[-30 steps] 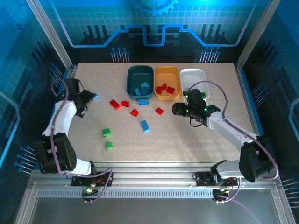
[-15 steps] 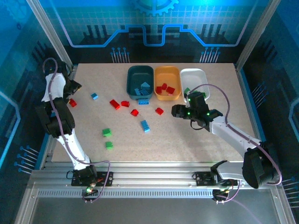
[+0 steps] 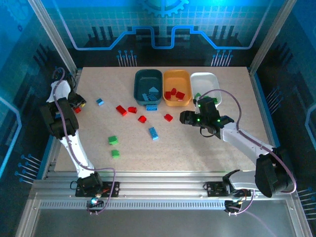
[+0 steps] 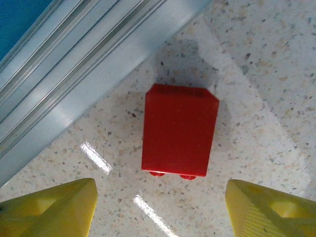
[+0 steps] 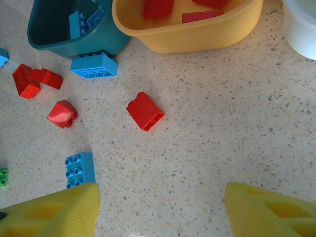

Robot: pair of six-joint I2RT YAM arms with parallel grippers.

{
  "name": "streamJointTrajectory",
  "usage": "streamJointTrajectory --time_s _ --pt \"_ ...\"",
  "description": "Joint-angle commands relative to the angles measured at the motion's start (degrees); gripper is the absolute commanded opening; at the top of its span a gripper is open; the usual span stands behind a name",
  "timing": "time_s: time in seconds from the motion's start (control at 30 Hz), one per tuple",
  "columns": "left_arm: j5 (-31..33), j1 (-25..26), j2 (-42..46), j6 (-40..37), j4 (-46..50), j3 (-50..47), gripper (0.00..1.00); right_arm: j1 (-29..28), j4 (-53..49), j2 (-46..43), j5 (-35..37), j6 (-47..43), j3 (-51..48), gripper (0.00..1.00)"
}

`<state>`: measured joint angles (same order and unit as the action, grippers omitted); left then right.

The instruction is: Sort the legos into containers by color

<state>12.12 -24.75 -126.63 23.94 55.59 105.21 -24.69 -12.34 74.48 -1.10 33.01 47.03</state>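
A red lego lies on the speckled table by the left rail. It sits just ahead of my left gripper, which is open and holds nothing. From above, that gripper hangs at the table's left edge over the brick. My right gripper is open and empty above bare table, with a red lego ahead of it. More legos lie loose: red, blue and green. The teal container, the yellow container and the white container stand at the back.
An aluminium rail runs close beside the left red brick. A blue brick rests against the teal tub's front wall. Blue bricks lie in the teal tub and red ones in the yellow tub. The right gripper hovers near the white tub's front.
My left arm has swung out to the table's left edge, over the red brick there, and its jaws have narrowed. The right gripper has drifted slightly left.
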Motion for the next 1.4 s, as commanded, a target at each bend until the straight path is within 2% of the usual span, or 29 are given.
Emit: streamJointTrajectory --time_s 0.0,0.33,0.7,0.87,1.13,1.2,1.37 --pt "-0.7 -0.6 -3.2 -2.1 0.4 3.2 0.70 0.3 0.7 0.4 -0.2 -0.1 -0.6 0.68" --pt "-1.3 -1.7 -5.4 -1.1 -2.0 2.5 0.56 -0.1 1.1 0.9 -0.2 -0.2 -1.1 0.67" --pt "-0.5 -1.6 -7.7 -4.9 1.5 7.1 0.32 -0.3 0.9 0.0 0.4 -0.5 -1.3 0.66" --pt "-1.7 -0.5 -5.2 -3.4 -0.1 3.7 0.25 -0.3 1.0 -0.7 1.4 -0.5 -1.6 0.66" --pt "-5.0 10.6 6.6 -0.5 -1.3 1.4 0.23 0.4 1.0 -4.2 9.4 2.6 -4.7 0.65" --pt "-6.8 14.5 10.2 1.0 -1.9 1.2 0.22 1.5 0.9 -5.3 12.1 4.5 -6.1 0.66" --pt "-13.7 26.7 14.8 3.2 -5.5 1.7 0.24 5.1 3.4 -6.3 11.2 7.8 -9.6 0.66"
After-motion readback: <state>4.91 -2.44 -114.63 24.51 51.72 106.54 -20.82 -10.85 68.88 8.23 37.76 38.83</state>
